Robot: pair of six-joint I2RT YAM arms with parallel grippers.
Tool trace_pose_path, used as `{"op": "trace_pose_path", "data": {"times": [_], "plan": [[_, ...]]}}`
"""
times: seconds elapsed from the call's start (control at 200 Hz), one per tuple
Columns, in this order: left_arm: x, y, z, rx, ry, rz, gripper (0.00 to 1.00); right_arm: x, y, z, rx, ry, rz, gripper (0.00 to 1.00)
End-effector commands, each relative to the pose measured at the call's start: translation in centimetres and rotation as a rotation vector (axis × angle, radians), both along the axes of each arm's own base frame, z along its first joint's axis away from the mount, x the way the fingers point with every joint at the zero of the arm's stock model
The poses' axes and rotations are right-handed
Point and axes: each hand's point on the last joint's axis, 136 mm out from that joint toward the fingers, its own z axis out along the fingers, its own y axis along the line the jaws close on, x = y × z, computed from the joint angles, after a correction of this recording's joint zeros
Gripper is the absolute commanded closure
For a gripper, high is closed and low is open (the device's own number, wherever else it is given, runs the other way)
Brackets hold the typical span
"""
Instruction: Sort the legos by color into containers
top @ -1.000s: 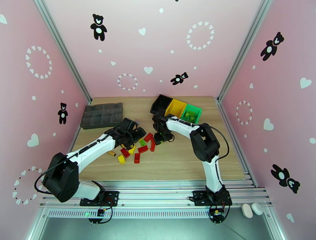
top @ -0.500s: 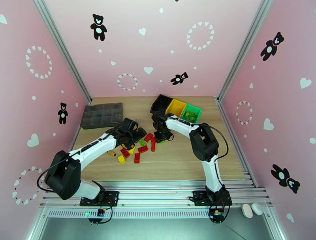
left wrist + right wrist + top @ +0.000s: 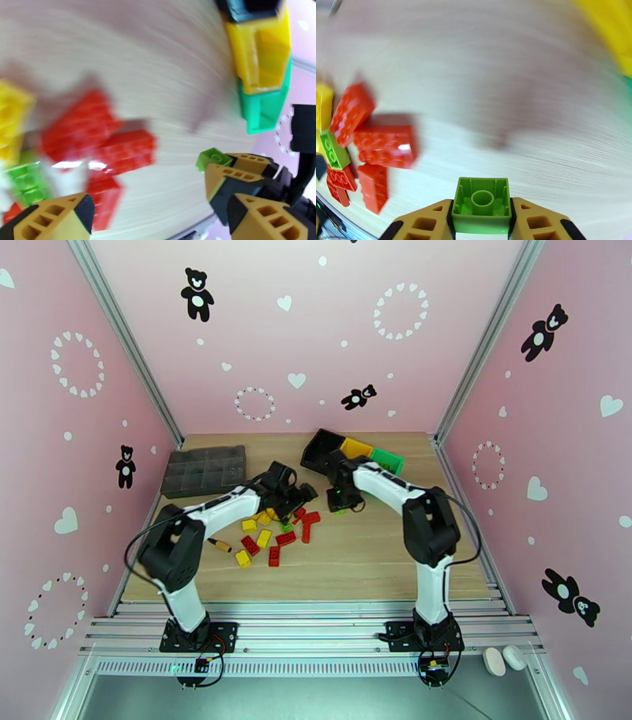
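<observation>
Nearest us on the surface (image 3: 355, 571), the loose legos (image 3: 272, 538) lie scattered and not yet sorted: reds, yellows and a green or two. A screwdriver (image 3: 220, 545) lies just beside them on the left.

Above the far edge of that scatter hangs the left claw (image 3: 299, 496). Its wrist view shows the two fingers spread wide with nothing between them and red bricks (image 3: 126, 152) below. That picture is smeared, so we read the claw as empty but will not swear to it.

A little farther back and to the right is the right claw (image 3: 341, 500). From its own camera we see it clamped on a green brick (image 3: 482, 205), held by two opposite sides. The brick's hollow underside faces the lens, and it seems lifted off the surface.

Farthest back stand the containers (image 3: 359, 449), joined in a row: black bin (image 3: 318, 448), yellow bin (image 3: 262, 51), green bin (image 3: 389, 459). The right claw is near the black and yellow end, not over the green bin.

We judge the step in hand to be carrying this green brick to its bin. The next move calls for taking the claw rightwards along the row, past the yellow bin and high enough to clear the rims, then opening over the green bin. The left claw looks placed for the next pick from the scatter, and it should stay apart from the right arm.
</observation>
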Motion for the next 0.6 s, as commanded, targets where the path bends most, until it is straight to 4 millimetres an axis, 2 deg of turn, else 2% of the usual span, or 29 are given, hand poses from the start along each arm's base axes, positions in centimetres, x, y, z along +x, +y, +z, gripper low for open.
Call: {"op": "trace_pose_path", "data": {"times": [0.0,0.155,0.315,0.45,0.596], "plan": [[0.5,-4.7,1.6,-0.112,-0.007,-0.116,0.06,0.4,-3.7,2.2,-0.058,-0.044,-0.083,0.64],[1.7,-9.4,2.5,-0.183,-0.001,-0.190,0.06,2.5,-8.3,4.1,-0.117,-0.094,-0.188,0.64],[3.9,-12.1,4.5,-0.250,-0.026,-0.200,0.07,5.4,-11.7,5.7,-0.164,-0.135,-0.268,0.64],[5.1,-12.7,6.4,-0.239,-0.065,-0.209,0.07,7.6,-13.0,6.2,-0.175,-0.149,-0.309,0.62],[5.3,-11.9,7.7,-0.199,-0.103,-0.207,0.07,9.4,-13.2,5.9,-0.184,-0.143,-0.322,0.52]]}}
